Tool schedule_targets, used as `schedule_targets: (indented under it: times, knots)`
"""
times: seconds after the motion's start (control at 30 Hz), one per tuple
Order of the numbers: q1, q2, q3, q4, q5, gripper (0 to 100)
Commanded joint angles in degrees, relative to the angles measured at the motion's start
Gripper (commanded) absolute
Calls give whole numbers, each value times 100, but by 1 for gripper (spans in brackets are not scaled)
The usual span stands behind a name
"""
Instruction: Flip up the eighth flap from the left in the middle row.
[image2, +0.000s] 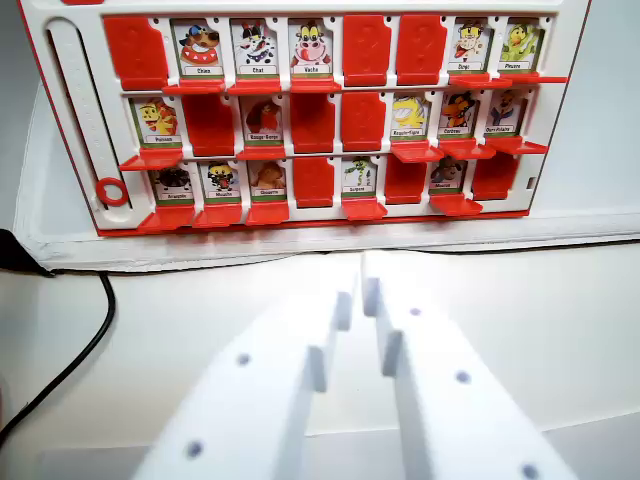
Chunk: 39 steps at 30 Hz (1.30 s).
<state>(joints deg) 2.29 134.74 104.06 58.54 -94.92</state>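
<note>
Small name labels are showing under the cartoon animal cards on the red-and-white plastic flap game board (330, 215). In the top row, the dog card (201, 48) is reading "Chien", the cat card (257, 48) "Chat" and the cow card (311, 47) "Vache". Some remaining labels are staying too blurred to read.

The eighth flap (505, 112) of the middle row, at the wrist view's right end, shows its cartoon picture card above a red tab.
</note>
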Motion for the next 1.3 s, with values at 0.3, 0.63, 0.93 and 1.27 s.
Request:
schedule_targets:
  times: [0.3, 0.63, 0.93, 1.27]
  knots:
    - [-369, 650, -316, -193, 606, 0]
    - [-62, 571, -167, -316, 519, 0]
    - [1020, 88, 721, -1846, -360, 0]
    - [1784, -1055, 2013, -4351, -800, 0]
